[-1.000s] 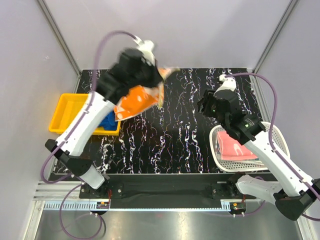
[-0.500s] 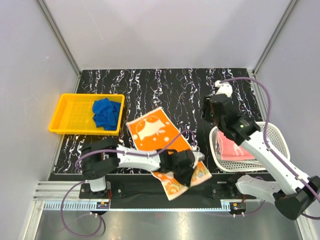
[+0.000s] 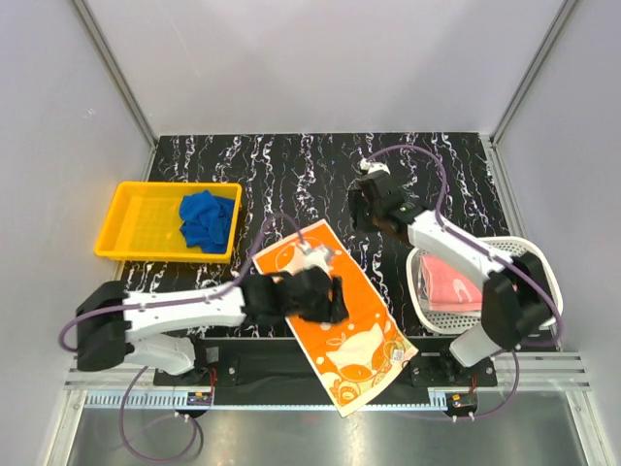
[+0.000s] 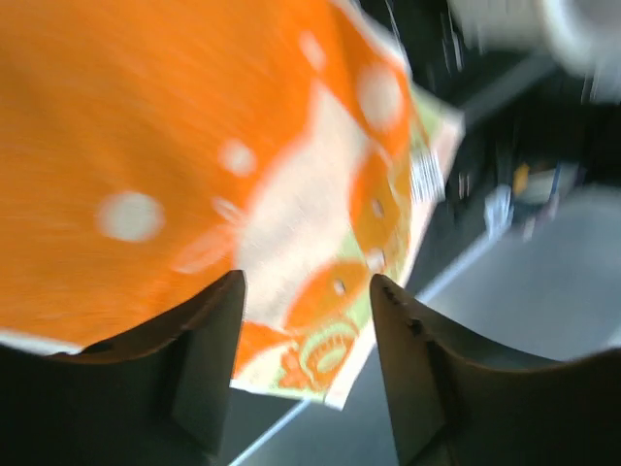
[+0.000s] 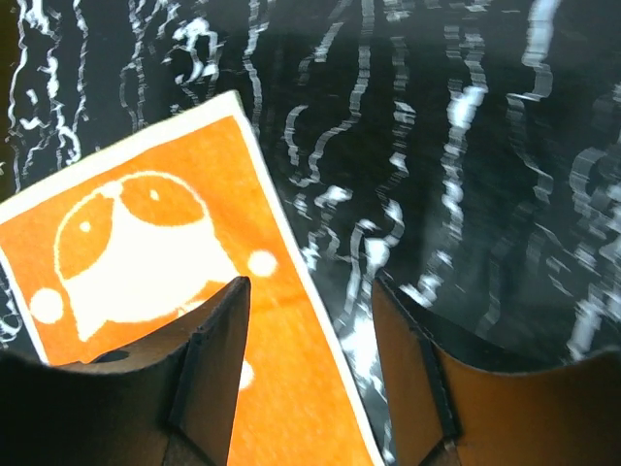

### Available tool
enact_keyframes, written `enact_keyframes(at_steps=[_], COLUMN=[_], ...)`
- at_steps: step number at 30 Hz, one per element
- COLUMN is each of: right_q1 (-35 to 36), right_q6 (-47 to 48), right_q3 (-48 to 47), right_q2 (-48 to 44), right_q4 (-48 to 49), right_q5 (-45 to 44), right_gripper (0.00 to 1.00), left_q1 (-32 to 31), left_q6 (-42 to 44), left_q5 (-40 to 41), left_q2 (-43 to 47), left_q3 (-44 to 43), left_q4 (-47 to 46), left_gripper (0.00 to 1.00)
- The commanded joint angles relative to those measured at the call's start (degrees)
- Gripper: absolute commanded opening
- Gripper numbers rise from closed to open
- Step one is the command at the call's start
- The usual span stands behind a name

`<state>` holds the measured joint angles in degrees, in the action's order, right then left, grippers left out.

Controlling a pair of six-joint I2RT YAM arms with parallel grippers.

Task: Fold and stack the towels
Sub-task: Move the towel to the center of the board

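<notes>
orange towel [image 3: 359, 340]: cartoon-printed, spread open and flat on the table, slanting from far left to near right; its near end reaches over the table's near edge
left gripper [image 4: 306, 286]: low over the middle of the orange towel, jaws standing wide apart with nothing between them; wrist view blurred, cloth, its near edge and the grey area beyond seen through the gap
left arm [image 3: 184, 309]: lying low along the near edge, from the near-left base toward the centre
right gripper [image 5: 309, 291]: above the orange towel's right edge, close to its far corner; jaws parted, nothing held; the white border and bare table show through the gap
right arm [image 3: 456, 248]: reaching from near right toward the far centre, passing above the basket
blue towel [image 3: 207, 218]: crumpled heap in the right part of the tray
tray [image 3: 136, 209]: yellow, on the left side of the table
pink towel [image 3: 451, 286]: lying in the basket, partly hidden by the right arm
basket [image 3: 529, 252]: white mesh, on the right side
table [image 3: 291, 165]: black with white veining
</notes>
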<state>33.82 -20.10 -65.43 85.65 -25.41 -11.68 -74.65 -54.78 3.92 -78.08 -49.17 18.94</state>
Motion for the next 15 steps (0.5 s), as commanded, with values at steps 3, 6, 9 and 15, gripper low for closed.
enact_keyframes(at_steps=[3,6,9,15], right_q1=[-1.7,-1.7,-1.6,-1.7], right_q6=[4.1,5.4,6.5,8.6], right_q3=[-9.1,-15.0,-20.1,-28.6], right_q2=[12.5,20.3,26.5,34.7], right_q4=[8.5,8.7,8.6,4.9], right_q5=[11.6,13.7,14.1,13.9], right_gripper=[0.60,0.59,0.59,0.58], left_q1=[11.8,21.1,29.7,38.5], left_q6=[-13.5,-15.7,-13.2,-12.0], left_q5=[23.2,26.9,27.2,26.3], left_q2=[9.3,10.9,9.4,2.7], left_q3=[-0.8,0.1,-0.4,-3.0], left_q4=[17.6,19.3,18.7,18.7], left_gripper=[0.63,0.65,0.65,0.63])
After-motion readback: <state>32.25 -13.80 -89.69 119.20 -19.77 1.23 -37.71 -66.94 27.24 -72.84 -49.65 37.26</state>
